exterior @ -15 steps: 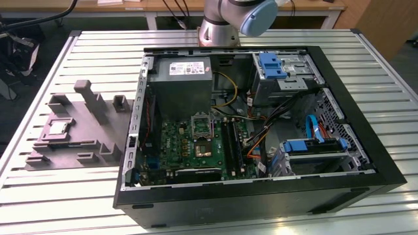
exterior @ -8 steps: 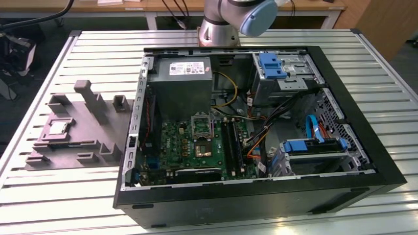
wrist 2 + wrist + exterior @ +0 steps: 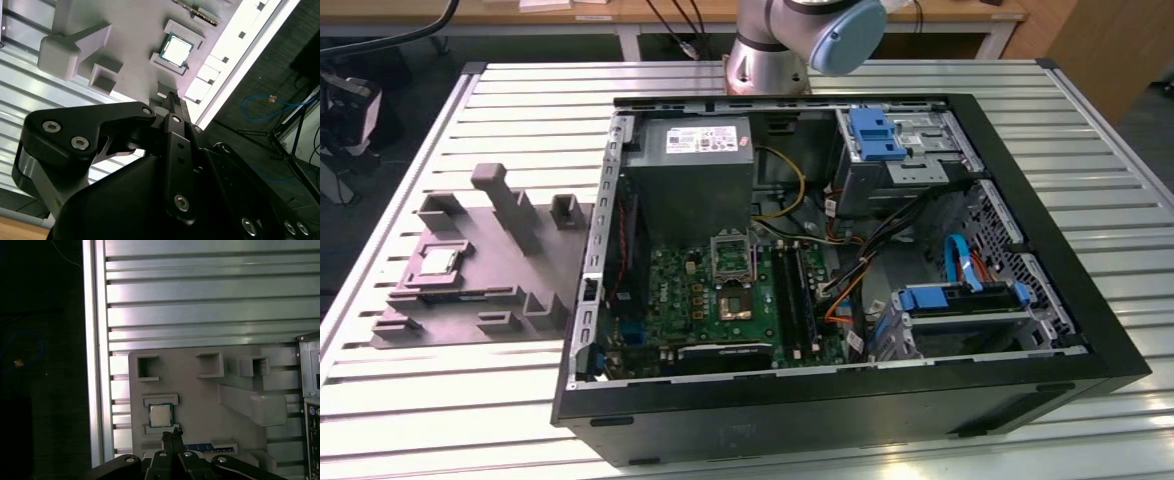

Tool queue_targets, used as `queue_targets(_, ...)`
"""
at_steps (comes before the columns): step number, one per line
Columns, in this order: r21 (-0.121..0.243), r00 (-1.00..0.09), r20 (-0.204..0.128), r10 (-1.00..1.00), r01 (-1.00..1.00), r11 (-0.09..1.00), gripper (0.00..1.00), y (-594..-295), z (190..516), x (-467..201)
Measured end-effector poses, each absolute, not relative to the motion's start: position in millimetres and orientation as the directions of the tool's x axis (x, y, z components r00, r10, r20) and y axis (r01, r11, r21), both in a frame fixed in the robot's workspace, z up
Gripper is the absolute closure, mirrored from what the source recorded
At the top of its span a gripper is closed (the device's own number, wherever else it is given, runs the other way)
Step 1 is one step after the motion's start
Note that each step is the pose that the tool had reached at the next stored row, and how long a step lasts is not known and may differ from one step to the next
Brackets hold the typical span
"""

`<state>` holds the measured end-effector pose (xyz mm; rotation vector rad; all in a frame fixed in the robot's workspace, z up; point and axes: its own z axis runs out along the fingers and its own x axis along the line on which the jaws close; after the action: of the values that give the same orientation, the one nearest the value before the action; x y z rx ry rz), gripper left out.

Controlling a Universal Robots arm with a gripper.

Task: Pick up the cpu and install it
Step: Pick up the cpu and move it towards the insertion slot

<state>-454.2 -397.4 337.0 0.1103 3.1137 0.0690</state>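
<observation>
The cpu lies flat, metal top up, in a shallow square pocket of a grey fixture. The fixture is set on the slatted table just beside the open case, on the exterior view's left. The socket is seen bare on the board inside the case, well apart from the cpu.

In the first wrist view the gripper is held above the fixture, near the cpu but off to one side and not touching it. Its fingertips are pressed together and nothing is carried between them.

The step in hand is judged to be the approach for the pick; nothing of the install is done. For this to be done well, the fingers would have to be parted wider than the cpu before any descent. The gripper would also have to be centred over the pocket rather than beside it.

Raised lips are seen along two opposite sides of the pocket, while the other two sides look open. The grip is therefore probably best taken across the open sides. Little edge is offered by so thin a part, so a low, square and light hold is called for, with the cpu kept level as it is lifted clear.
</observation>
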Motion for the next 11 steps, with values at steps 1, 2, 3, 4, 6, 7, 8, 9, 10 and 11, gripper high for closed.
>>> queue_targets(1, 0.045, -0.997, -0.024, 0.071, 0.07, 0.997, 0.89, -397.4, 337.0, -454.3)
queue_targets(2, 0.045, -0.997, -0.024, 0.071, 0.07, 0.997, 0.89, -397.4, 337.0, -454.3)
queue_targets(3, 0.045, -0.997, -0.024, 0.071, 0.07, 0.997, 0.89, -397.4, 337.0, -454.4)
queue_targets(4, 0.045, -0.997, -0.024, 0.071, 0.07, 0.997, 0.89, -397.4, 337.0, -454.4)
queue_targets(6, 0.045, -0.997, -0.024, 0.071, 0.07, 0.997, 0.89, -397.4, 337.0, -454.5)
queue_targets(7, 0.045, -0.997, -0.024, 0.071, 0.07, 0.997, 0.89, -397.4, 337.0, -454.5)
queue_targets(8, 0.045, -0.997, -0.024, 0.071, 0.07, 0.997, 0.89, -397.4, 337.0, -454.6)
queue_targets(9, 0.045, -0.997, -0.024, 0.071, 0.07, 0.997, 0.89, -397.4, 337.0, -454.6)
queue_targets(10, 0.045, -0.997, -0.024, 0.071, 0.07, 0.997, 0.83, -397.4, 337.0, -454.6)
queue_targets(11, 0.045, -0.997, -0.024, 0.071, 0.07, 0.997, 0.83, -397.4, 337.0, -454.7)
